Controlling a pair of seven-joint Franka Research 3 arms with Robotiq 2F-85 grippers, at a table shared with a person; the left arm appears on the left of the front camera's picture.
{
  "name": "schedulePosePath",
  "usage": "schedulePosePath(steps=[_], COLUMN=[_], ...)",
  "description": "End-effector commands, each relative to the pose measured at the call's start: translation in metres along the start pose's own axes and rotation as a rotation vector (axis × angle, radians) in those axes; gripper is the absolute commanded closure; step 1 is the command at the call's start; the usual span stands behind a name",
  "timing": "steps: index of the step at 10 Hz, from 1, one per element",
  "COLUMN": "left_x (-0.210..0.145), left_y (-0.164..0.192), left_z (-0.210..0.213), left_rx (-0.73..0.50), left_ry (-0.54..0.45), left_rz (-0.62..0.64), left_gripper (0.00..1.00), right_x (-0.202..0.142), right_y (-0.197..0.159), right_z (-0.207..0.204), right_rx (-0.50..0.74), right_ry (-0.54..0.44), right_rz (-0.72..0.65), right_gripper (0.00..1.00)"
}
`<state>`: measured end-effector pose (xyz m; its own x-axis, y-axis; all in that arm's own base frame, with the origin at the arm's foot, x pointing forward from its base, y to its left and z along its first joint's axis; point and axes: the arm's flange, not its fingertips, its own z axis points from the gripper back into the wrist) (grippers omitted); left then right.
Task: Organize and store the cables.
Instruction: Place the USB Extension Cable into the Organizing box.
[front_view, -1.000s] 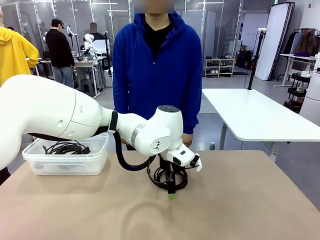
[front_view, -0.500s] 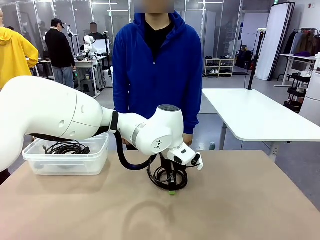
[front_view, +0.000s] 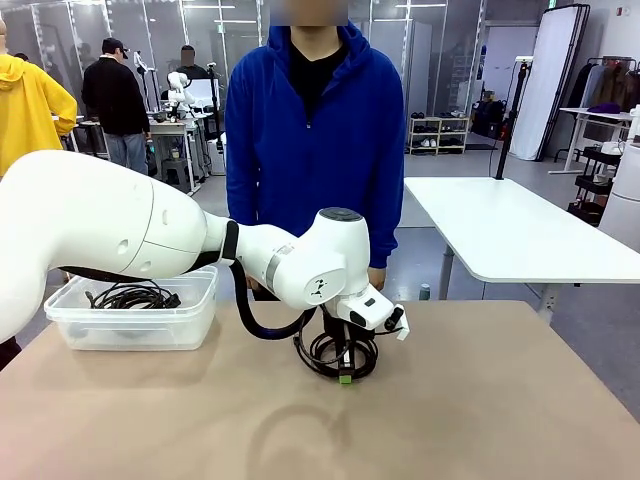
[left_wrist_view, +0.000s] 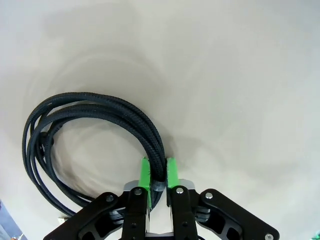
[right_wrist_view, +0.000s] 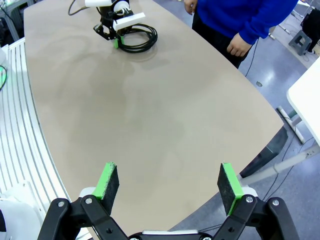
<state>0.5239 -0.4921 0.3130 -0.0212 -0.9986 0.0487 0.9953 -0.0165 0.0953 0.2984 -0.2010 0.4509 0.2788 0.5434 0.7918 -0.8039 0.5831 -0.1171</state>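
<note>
Beige tabletop (front_view: 480, 400) carries a clear plastic bin (front_view: 135, 325) near its far left edge, one cable coil (front_view: 130, 295) inside. Near the far edge's middle, the left gripper (left_wrist_view: 157, 172) pinches a braided black cable coil (left_wrist_view: 85, 130). The right gripper (right_wrist_view: 167, 190) hangs spread wide.

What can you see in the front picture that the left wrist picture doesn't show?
Front picture alone: a person in a blue hoodie and a clear plastic bin with a coiled cable inside. Left wrist picture alone: close up, the green pads squeeze the coil's strands between them. Both share the left claw shut on the black cable coil on the tan table.
</note>
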Motion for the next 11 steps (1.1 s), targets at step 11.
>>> schedulePosePath(steps=[11], left_x=[-0.014], left_y=[0.002], left_z=[0.148], left_rx=[0.087], left_ry=[0.02], left_rz=[-0.135], left_gripper=[1.0], right_x=[-0.001], right_y=[-0.002], right_z=[0.0], right_rx=[-0.003], right_ry=[-0.012], right_rz=[0.011], right_gripper=[0.0])
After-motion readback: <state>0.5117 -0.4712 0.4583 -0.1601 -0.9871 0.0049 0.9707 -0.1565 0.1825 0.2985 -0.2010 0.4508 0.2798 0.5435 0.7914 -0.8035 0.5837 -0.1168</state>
